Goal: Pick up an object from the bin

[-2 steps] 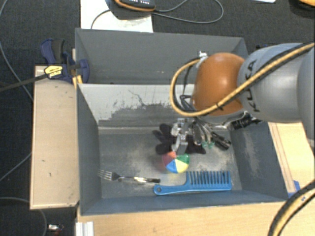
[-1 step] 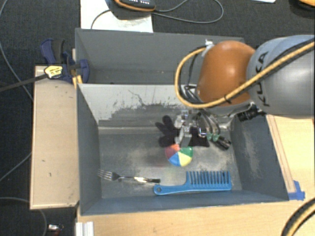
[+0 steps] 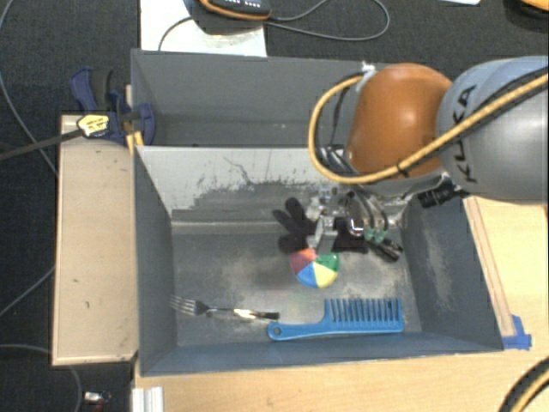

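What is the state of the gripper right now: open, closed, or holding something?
Gripper: cannot be told; it is just above the small red, yellow, green and blue ball mid-floor in the grey metal bin.

A metal fork [image 3: 219,311] (tines pointing left) lies just left of a blue comb [image 3: 343,318], their handle ends close together.

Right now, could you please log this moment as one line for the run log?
gripper: over multicoloured ball, mid-bin | ball: on bin floor | nearby: black item behind, blue comb and fork in front
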Motion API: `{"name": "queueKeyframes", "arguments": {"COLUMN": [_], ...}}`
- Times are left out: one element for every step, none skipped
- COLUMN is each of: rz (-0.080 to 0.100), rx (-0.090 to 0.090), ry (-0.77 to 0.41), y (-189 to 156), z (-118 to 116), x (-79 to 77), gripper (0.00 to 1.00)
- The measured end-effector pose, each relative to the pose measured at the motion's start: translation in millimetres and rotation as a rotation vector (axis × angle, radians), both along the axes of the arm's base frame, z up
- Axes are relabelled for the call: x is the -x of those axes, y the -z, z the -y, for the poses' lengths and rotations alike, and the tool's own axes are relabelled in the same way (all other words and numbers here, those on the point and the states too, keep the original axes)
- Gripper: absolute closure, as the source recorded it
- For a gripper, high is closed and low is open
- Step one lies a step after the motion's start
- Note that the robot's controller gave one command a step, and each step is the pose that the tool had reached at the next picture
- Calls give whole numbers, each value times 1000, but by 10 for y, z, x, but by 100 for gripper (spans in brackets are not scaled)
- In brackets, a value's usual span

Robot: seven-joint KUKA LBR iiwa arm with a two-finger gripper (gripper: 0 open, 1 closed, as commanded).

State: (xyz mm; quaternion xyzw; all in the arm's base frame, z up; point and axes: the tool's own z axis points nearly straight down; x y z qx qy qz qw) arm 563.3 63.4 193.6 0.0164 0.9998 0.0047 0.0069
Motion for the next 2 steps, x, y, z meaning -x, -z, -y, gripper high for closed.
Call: {"name": "queueKeyframes", "arguments": {"rz": [0, 3], "rx": [0, -1], "ry": [1, 1], "y": [-141, -235], "z": [0, -1], "x": [-1, -6], "gripper": [100, 100]}}
